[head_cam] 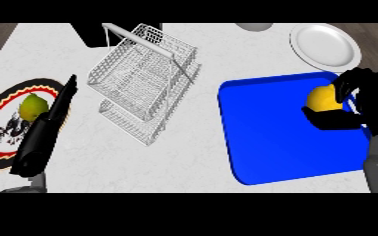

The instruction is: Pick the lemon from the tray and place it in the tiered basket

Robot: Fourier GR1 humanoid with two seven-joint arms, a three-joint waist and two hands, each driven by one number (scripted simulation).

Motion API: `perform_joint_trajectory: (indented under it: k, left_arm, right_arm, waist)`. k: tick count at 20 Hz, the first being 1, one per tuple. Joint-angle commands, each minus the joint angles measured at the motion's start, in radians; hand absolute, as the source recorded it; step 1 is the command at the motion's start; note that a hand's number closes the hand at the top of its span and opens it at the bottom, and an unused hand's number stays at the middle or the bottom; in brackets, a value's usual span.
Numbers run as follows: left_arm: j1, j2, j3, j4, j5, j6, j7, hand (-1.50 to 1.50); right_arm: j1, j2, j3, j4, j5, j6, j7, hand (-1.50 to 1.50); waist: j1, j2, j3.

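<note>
A yellow lemon (322, 98) lies at the right side of the blue tray (273, 135). My right hand (347, 105) is curled round it, fingers over its top right and thumb under its lower edge, hiding part of the fruit. The white wire tiered basket (144, 77) stands left of the tray, near the counter's middle. My left hand (44, 130) rests with straight fingers at the far left, lying over a patterned plate.
A patterned plate (15, 105) at the left edge holds a green-yellow fruit (32, 107). A white plate (325, 45) sits at the back right above the tray. A dark box (92, 35) stands behind the basket, and a grey object (255, 26) shows at the back.
</note>
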Motion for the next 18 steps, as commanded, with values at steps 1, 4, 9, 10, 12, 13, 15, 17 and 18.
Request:
perform_joint_trajectory:
  k: [1,4,9,10,12,13,15,17,18]
  left_arm:
    - [-0.036,-0.002,-0.008,0.009,-0.003,-0.005,0.012,0.00]
    - [-0.022,-0.014,-0.034,0.003,-0.024,0.002,-0.011,0.00]
    - [-0.069,-0.032,-0.049,0.048,-0.013,-0.014,-0.025,0.00]
    - [-0.054,-0.037,-0.071,0.027,-0.039,-0.007,-0.023,0.00]
    - [-0.096,-0.048,-0.083,0.014,-0.060,0.008,0.027,0.00]
    - [-0.116,-0.028,-0.052,0.034,-0.036,-0.008,0.016,0.00]
    - [-0.058,-0.045,-0.077,0.010,-0.032,-0.011,-0.014,0.00]
    - [-0.107,-0.027,-0.060,0.020,-0.025,-0.027,0.017,0.00]
    - [-0.092,-0.059,-0.083,0.031,-0.049,0.006,0.006,0.00]
  right_arm:
    - [-0.015,0.003,0.080,-0.316,0.046,0.106,0.185,1.50]
    - [-0.064,0.050,0.124,-0.512,0.051,0.192,0.370,1.50]
    - [-0.316,0.140,0.254,-0.586,0.106,0.329,0.631,1.50]
    - [-0.396,0.148,0.251,-0.537,0.110,0.357,0.655,1.50]
    - [-0.488,0.211,0.254,-0.498,0.093,0.376,0.708,1.50]
    - [-0.534,0.229,0.232,-0.456,0.074,0.387,0.713,1.50]
    - [-0.612,0.270,0.247,-0.332,0.130,0.352,0.706,1.50]
    - [-0.693,0.326,0.245,-0.264,0.141,0.357,0.721,1.50]
    - [-0.737,0.341,0.213,-0.218,0.151,0.354,0.728,1.50]
  waist:
    - [0.021,0.014,0.001]
    - [0.048,0.021,0.002]
    - [0.092,0.036,0.003]
    - [0.100,0.036,0.003]
    - [0.097,0.033,0.003]
    - [0.097,0.033,0.002]
    - [0.115,0.034,0.002]
    - [0.113,0.034,0.003]
    - [0.114,0.033,0.002]
